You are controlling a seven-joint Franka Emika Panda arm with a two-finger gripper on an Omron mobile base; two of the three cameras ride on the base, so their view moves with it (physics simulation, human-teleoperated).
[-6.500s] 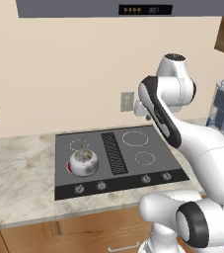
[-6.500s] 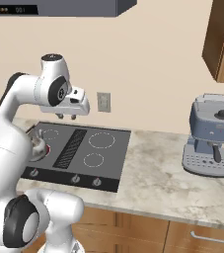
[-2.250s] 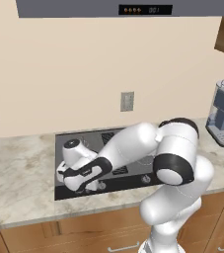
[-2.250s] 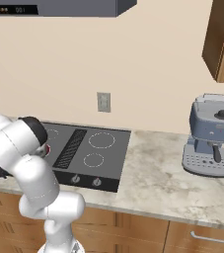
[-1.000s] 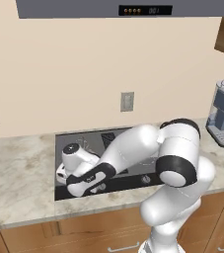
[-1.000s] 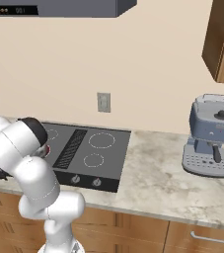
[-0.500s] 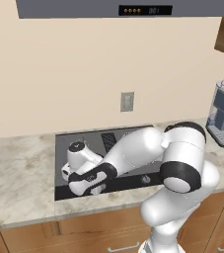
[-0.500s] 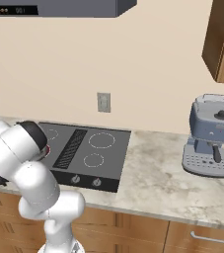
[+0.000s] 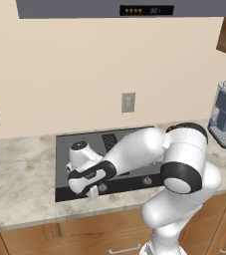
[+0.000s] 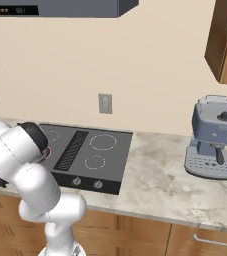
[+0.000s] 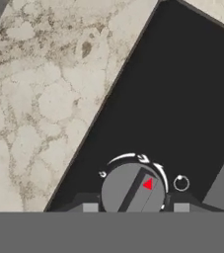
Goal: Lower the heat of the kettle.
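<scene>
Kettle hidden behind the white arm in both base views, so cannot place it beyond somewhere over the left half of the flat black glass cooktop (image 9: pixel 63 149); a thin red sliver (image 10: pixel 47 151) peeks out at the arm's edge there in the right base view.

Reaches low across the cooktop to its front control strip, with the two-finger gripper (image 9: pixel 91 191) down at the leftmost spot, left of a small round knob (image 9: pixel 103 188).

Seen from the hand: round grey dial with a red triangle mark (image 11: pixel 133 190), ringed by a white arc, sitting between the gripper (image 11: pixel 135 208) fingertips, one on each side. Cannot tell whether pressing on the dial or just flanking it.

Speckled beige marble counter (image 11: pixel 39 99) borders the cooktop edge. Grey-blue coffee machine (image 10: pixel 216 145) stands well apart on the right.
</scene>
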